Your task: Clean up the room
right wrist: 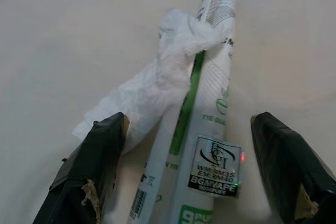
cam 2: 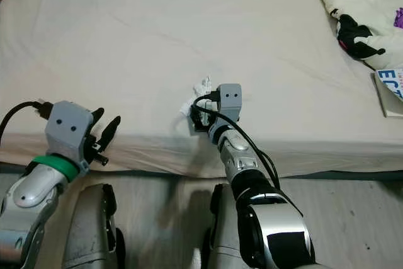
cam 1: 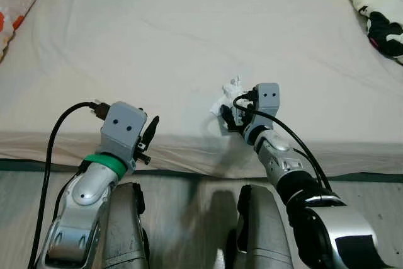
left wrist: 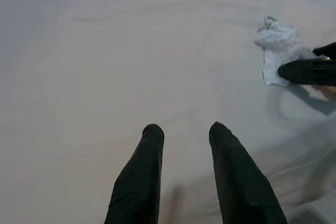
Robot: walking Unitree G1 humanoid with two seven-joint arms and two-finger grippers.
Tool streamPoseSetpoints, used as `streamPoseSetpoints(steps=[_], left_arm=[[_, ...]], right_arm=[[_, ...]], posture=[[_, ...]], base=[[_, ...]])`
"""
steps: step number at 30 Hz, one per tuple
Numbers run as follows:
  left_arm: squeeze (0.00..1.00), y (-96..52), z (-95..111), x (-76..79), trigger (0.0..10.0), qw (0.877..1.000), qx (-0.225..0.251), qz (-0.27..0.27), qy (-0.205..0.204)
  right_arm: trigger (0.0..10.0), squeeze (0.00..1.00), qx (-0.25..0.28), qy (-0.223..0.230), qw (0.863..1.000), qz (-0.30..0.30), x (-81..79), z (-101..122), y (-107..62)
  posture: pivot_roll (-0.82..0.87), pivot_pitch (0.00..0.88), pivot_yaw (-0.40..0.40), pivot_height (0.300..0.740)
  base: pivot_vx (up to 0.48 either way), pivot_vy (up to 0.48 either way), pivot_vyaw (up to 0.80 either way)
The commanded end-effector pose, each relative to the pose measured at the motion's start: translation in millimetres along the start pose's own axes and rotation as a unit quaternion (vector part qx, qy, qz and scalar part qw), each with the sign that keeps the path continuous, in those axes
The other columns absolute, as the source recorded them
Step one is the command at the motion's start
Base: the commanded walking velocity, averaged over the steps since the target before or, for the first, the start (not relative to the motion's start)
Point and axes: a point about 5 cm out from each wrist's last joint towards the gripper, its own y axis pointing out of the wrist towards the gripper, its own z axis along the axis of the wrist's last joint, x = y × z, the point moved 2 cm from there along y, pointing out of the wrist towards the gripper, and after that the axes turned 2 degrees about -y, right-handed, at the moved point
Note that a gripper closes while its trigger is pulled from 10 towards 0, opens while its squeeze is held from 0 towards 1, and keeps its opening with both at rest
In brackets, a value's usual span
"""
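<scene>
right claw [right wrist: 191, 174]: spread wide, straddling a white tube [right wrist: 202, 129] with crumpled tissue [right wrist: 157, 80] beside it, nothing gripped | tube: on the bed [cam 1: 189, 42], between the fingers | left claw [left wrist: 186, 135]: parted, holding nothing, above the bed's edge, well apart from the tissue
</scene>
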Motion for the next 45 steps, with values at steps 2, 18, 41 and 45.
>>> streamPoseSetpoints(steps=[2,18,41,45], left_arm=[[0.0,-4.9,-3,4.8,10.0,1.0,-0.01,-0.003,-0.007],[0.0,-4.9,-6,11.9,10.0,1.0,-0.022,0.0,-0.018],[0.0,22.8,-2,25.7,10.0,0.999,0.001,-0.004,-0.036],[0.0,26.3,0,30.9,10.0,0.999,0.008,-0.008,-0.038]], right_arm=[[6.0,0.0,-0.055,0.004,0.998,-0.004,1.5,-24,-4.7],[0.0,0.0,-0.021,0.023,0.999,-0.035,22.3,3,-1.5],[0.0,0.0,0.085,0.056,0.992,0.069,17.5,43,-2.3],[0.0,0.0,0.141,0.056,0.982,0.113,10.0,57,-8.1]], posture=[[0.26,0.328,-0.065,0.53],[0.25,0.305,-0.071,0.53],[0.17,0.209,-0.059,0.53],[0.15,0.194,-0.054,0.53]], base=[[0.0,0.0,0.0],[0.0,0.0,0.0],[0.0,0.0,0.0],[0.0,0.0,0.0]])
